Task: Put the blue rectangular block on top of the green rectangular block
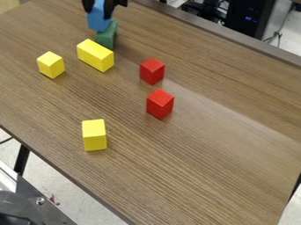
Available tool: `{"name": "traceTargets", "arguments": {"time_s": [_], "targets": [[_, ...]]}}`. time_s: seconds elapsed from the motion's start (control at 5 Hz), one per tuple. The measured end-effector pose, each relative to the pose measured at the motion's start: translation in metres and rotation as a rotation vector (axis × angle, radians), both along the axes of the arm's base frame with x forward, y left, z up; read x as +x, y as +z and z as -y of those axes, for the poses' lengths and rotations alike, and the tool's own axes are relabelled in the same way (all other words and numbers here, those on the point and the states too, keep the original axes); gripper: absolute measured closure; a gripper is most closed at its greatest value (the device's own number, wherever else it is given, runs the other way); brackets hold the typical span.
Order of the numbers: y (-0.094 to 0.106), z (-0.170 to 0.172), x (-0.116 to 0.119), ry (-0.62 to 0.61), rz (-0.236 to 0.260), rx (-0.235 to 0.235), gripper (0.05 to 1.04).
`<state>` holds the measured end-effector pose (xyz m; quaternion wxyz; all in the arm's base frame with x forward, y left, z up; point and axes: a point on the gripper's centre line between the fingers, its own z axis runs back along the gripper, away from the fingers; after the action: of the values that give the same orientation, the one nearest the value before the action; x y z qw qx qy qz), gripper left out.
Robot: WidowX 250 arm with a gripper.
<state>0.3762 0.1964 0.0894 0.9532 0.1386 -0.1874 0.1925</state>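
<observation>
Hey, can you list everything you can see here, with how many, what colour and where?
Blue block: one, blue, top edge, between the gripper's fingers, at the green block
Green block: one, green, just below the blue one in view
Yellow blocks: three, yellow, two upper left, one lower left
Red blocks: two, red, near the middle
Table: one, brown wood grain, under the blocks
Table leg: black, left
Equipment case: one, black, upper right
Metal frame: grey, lower left corner
Floor: pale, beyond the table
Robot gripper: one, black, top edge
</observation>
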Motion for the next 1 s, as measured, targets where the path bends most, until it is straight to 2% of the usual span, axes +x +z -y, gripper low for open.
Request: {"name": "traceTargets", "arguments": {"time_s": [0.2, 0.4, 1.0], "targets": [[0.000, 0.003, -0.001, 0.014, 0.001, 0.006, 0.584], [0.012, 0.004, 0.000, 0.023, 0.030, 0.018, 0.584], [0.010, 0.008, -0.001, 0.045, 0.030, 0.005, 0.584]]}}
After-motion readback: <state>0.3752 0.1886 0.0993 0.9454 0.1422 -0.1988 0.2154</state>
